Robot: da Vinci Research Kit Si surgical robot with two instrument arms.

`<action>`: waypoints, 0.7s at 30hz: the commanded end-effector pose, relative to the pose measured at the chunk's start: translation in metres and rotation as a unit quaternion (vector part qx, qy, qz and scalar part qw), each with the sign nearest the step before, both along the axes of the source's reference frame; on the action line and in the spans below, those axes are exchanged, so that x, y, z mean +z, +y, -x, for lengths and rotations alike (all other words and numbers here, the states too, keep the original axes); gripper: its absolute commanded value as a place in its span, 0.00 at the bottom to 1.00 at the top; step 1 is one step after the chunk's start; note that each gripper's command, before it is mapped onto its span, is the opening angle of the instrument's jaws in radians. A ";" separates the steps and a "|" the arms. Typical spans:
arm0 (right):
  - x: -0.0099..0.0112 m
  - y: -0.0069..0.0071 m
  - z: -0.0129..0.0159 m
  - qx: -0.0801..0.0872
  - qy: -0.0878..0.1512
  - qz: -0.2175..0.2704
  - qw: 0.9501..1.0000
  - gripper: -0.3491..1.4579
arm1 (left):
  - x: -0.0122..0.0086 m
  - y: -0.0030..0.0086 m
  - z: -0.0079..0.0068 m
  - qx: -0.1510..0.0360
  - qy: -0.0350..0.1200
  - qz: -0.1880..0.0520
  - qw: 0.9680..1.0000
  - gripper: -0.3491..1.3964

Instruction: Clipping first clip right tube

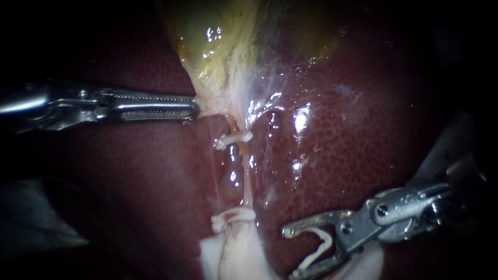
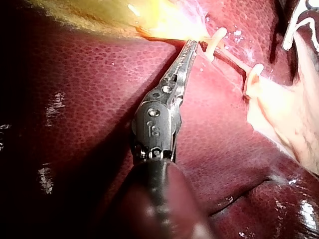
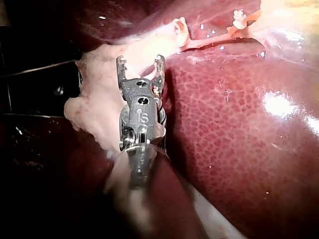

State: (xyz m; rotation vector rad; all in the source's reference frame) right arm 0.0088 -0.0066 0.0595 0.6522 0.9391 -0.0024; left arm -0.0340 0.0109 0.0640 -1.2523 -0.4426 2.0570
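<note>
1. No clip from this step is on yet. My right instrument [image 1: 290, 253] hangs well apart from the tubes, low over the liver [image 1: 353, 145]. Its jaws stand wide, cradling a white clip [image 1: 319, 248] that is not yet squeezed.
2. My left instrument [image 1: 194, 110] has its jaws pressed together on the pale lower edge of the gallbladder [image 1: 218, 41], drawing it sideways.
3. Left to do, as I judge it: carry the white clip across, straddle the tube, and close.
4. The plain tube [image 1: 239, 155] runs down from the gallbladder, thin and orange-pale, and bears an upper clip [image 1: 232, 139] and a lower clip [image 1: 231, 217].
5. A faint glistening strand [image 1: 265, 155] just beside it may be the right tube; I cannot tell.
</note>
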 end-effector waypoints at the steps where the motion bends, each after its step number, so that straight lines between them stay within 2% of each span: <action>1: -0.0001 0.0000 0.0000 0.000 0.000 0.000 1.000 0.47 | -0.0003 0.0001 -0.0002 0.001 -0.001 -0.001 1.000 0.00; 5: -0.0001 0.0000 0.0001 0.000 0.000 0.000 1.000 0.47 | -0.0025 0.0010 -0.0018 0.004 -0.003 -0.007 1.000 0.00; 11: -0.0001 0.0000 0.0001 0.000 0.000 0.000 1.000 0.47 | -0.0060 0.0023 -0.0049 -0.016 -0.006 -0.005 1.000 0.00; 15: -0.0001 0.0002 0.0000 0.000 -0.001 0.000 1.000 0.47 | -0.0063 0.0024 -0.0052 -0.017 -0.006 -0.002 1.000 0.00; 18: -0.0002 0.0011 -0.0006 -0.004 0.006 -0.007 1.000 0.47 | -0.0063 0.0023 -0.0051 -0.017 -0.006 -0.002 1.000 0.00; 21: -0.0003 0.0026 -0.0015 0.014 -0.006 -0.034 0.999 0.47 | -0.0063 0.0023 -0.0051 -0.017 -0.006 -0.002 1.000 0.00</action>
